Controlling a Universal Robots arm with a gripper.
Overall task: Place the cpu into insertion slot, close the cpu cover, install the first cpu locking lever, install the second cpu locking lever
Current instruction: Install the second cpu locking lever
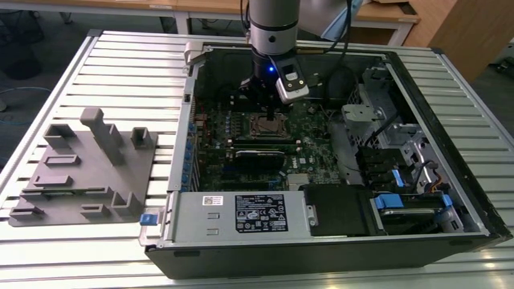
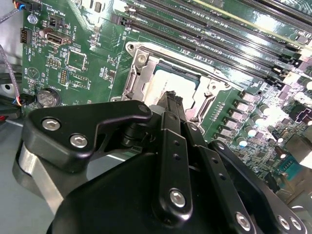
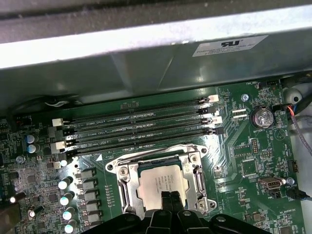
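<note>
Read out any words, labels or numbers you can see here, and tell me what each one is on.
Nothing can be read with confidence.
White sticker on the case wall: print too blurred.
cpu top: faint lines, too small.
Black label on the power supply: too small.
Green board: white markings, too small.

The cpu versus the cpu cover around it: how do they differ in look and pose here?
The cpu is a solid, dull silver-grey square with print on top; the cpu cover is a thin shiny frame with a cut-out centre. The cpu sits inside the socket; the cover borders it. Both lie flat, under the hand.
</note>
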